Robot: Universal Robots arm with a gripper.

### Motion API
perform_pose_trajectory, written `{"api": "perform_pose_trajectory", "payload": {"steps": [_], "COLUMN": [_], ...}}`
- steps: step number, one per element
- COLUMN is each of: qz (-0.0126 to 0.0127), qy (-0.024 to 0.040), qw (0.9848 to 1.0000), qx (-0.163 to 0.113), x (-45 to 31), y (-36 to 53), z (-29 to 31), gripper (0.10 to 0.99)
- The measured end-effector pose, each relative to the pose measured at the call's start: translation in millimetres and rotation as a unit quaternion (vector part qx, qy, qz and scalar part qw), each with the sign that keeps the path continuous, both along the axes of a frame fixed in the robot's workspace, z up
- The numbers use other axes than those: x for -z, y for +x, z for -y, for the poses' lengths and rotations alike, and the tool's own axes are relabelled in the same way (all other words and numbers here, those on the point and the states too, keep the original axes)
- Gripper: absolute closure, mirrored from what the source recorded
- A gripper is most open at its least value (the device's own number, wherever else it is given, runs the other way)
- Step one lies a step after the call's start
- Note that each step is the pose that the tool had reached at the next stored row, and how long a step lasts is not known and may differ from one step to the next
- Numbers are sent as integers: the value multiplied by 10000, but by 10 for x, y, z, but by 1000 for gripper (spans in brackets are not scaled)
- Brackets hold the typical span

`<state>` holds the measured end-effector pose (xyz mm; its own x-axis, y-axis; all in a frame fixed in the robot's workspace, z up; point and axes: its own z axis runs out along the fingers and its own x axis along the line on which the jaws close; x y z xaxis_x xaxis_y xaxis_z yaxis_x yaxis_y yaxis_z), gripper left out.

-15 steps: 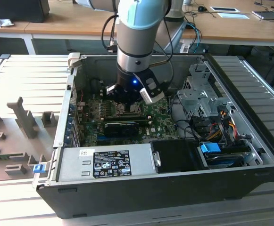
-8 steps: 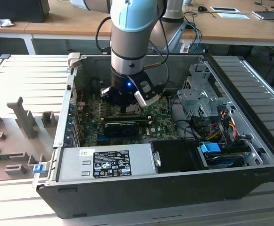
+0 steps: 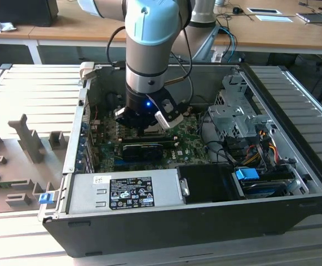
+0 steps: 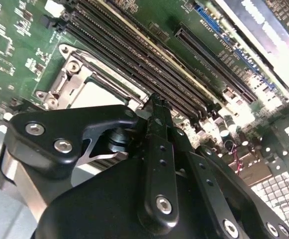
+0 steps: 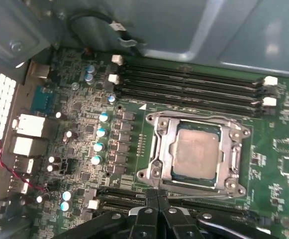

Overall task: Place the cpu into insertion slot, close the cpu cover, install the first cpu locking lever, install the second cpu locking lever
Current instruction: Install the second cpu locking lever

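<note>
I see the cpu (image 5: 196, 154) seated in the slot (image 5: 160, 130) with the cover (image 5: 232, 153) down over it. My gripper (image 5: 157, 196) hangs just beside the socket, fingers pressed together, holding nothing.

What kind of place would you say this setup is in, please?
Probably a robotics lab or workshop: an open desktop computer case lies on a slatted metal bench under the arm's gripper, with office desks carrying cables behind.

Arm (image 3: 149, 39) points straight down in the exterior view, wrist lit by a small blue light. Gripper (image 5: 157, 195) hangs low, black fingers (image 4: 156, 124) pressed together at the tips in both wrist views, nothing between them.
</note>
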<state>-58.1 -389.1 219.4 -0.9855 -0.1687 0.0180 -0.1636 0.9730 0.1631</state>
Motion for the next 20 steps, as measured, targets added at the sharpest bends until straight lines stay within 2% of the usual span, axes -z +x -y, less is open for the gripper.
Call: {"api": "perform_pose_trajectory", "payload": {"steps": [2,8,10,12,20], "qz": [0,3,5,6,7], "qy": [40,218,362,434,561], "qw": [9999,9996,9992,9989,9983], "qx": [-107,-160,-161,-161,-162], "x": [49,104,120,142,194], "y": [-8,-26,-48,-60,-67], "z": [1,41,68,90,121], "gripper": [980,980,980,980,980]}}
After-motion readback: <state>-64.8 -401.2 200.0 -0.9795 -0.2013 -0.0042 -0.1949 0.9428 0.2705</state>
